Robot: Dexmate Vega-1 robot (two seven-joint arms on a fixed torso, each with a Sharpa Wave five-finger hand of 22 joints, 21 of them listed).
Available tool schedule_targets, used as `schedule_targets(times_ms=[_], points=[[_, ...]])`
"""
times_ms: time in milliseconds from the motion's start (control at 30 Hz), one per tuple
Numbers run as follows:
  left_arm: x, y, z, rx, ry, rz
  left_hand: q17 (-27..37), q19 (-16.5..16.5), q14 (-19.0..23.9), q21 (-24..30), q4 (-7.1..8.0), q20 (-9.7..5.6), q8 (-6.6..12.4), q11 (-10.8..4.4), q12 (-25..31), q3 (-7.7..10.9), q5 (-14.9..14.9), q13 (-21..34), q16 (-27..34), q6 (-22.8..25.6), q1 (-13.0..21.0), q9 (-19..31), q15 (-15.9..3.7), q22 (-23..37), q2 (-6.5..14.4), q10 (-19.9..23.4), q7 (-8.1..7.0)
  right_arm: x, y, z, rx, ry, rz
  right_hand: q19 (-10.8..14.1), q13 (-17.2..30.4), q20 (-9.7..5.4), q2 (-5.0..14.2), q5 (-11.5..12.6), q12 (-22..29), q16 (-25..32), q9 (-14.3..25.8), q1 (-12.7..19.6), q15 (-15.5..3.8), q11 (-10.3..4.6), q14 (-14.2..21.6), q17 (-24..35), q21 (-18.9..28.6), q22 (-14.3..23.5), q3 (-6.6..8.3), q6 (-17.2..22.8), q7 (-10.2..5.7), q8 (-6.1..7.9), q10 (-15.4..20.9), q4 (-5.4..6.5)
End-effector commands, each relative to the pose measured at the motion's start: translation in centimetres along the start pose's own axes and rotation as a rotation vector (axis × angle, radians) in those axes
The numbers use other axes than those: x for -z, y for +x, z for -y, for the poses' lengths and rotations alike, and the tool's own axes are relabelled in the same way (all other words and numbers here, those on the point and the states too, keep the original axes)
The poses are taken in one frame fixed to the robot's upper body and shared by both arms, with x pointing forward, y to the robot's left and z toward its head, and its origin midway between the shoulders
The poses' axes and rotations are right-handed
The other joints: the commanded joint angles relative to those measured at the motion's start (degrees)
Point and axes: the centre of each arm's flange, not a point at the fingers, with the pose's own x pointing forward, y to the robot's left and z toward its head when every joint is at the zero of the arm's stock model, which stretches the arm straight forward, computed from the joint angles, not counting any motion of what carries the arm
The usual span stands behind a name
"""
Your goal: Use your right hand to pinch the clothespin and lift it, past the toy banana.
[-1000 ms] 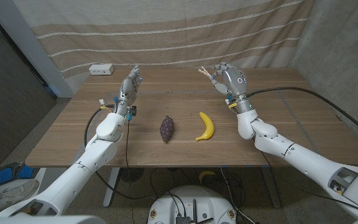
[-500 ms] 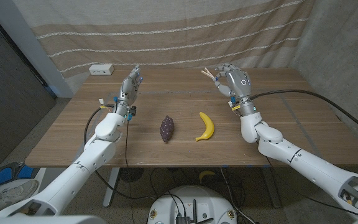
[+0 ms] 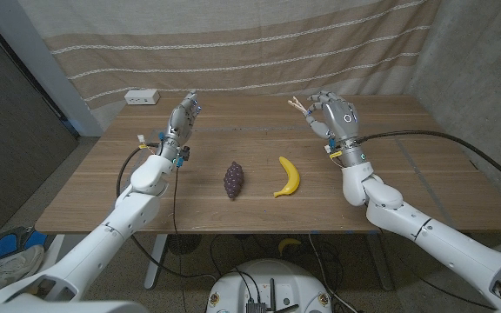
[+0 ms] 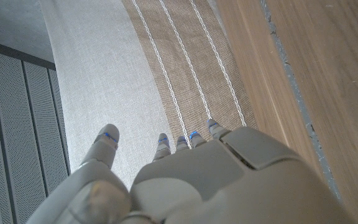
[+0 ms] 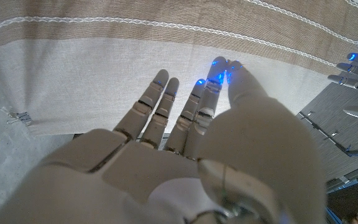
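My right hand [image 3: 334,114] is raised above the table's far right part and pinches a small wooden clothespin [image 3: 299,106] at its fingertips, clear of the tabletop. The yellow toy banana [image 3: 289,176] lies on the wood nearer to me and a little left of that hand. In the right wrist view I see the palm side of my right hand [image 5: 185,162] against the curtain; the clothespin is hidden there. My left hand [image 3: 183,116] stands raised over the far left of the table, fingers apart and holding nothing; its palm side appears in the left wrist view.
A dark purple toy grape bunch [image 3: 234,178] lies left of the banana. A white power strip [image 3: 142,97] sits at the table's back left edge. A striped curtain [image 3: 250,43] hangs behind the wooden table [image 3: 407,183].
My right hand has shifted to the right with the clothespin pinched in it. The left hand, banana and grape bunch have stayed put.
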Motion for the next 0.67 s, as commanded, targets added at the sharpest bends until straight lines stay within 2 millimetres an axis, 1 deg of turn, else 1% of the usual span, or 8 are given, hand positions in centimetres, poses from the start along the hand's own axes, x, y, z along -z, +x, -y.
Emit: schedule_targets(times_ms=[33,367,667], points=[[-0.1,0.2,0.6,0.023,0.001,-0.001,-0.03,-1.08,-3.17,-0.25,-0.16,-0.38,0.26,0.03,-0.07,0.00,-0.04,0.00,-0.06,-0.18,0.48,0.07,-0.09,0.20,2.69,-0.22,0.06,0.1,-1.8,1.2,-0.001,-0.036,-0.033,0.39,0.27,-3.05,-0.22,0.51,-0.22,-0.19,0.22,0.43,-10.60,0.14,0.01,0.15,0.27,0.19,-0.50,2.21,-2.35,0.35,0.33,0.01],[-0.5,-0.6,0.8,0.018,0.010,0.000,-0.03,-1.04,-3.15,-0.36,-0.18,-0.37,0.25,0.05,-0.06,-0.02,-0.04,0.00,-0.06,-0.18,0.48,0.07,-0.10,0.20,2.69,-0.20,0.05,0.3,-2.9,1.9,0.003,-0.048,-0.051,0.28,0.37,-3.32,-0.23,0.82,-0.44,-0.46,0.23,0.44,-10.61,0.11,-0.21,0.28,0.27,0.22,-0.79,2.19,-2.43,0.26,0.28,0.09],[-0.5,-0.7,0.9,0.027,0.008,0.003,-0.03,-0.99,-3.11,-0.44,-0.19,-0.36,0.26,0.05,-0.07,-0.04,-0.05,0.00,-0.05,-0.17,0.49,0.07,-0.12,0.20,2.68,-0.20,0.03,0.2,-3.2,2.7,0.014,-0.061,-0.074,0.21,0.46,-3.47,-0.18,1.11,-0.62,-0.66,0.23,0.42,-10.61,0.09,-0.31,0.41,0.27,0.24,-1.05,2.30,-2.58,0.24,0.28,0.20]])
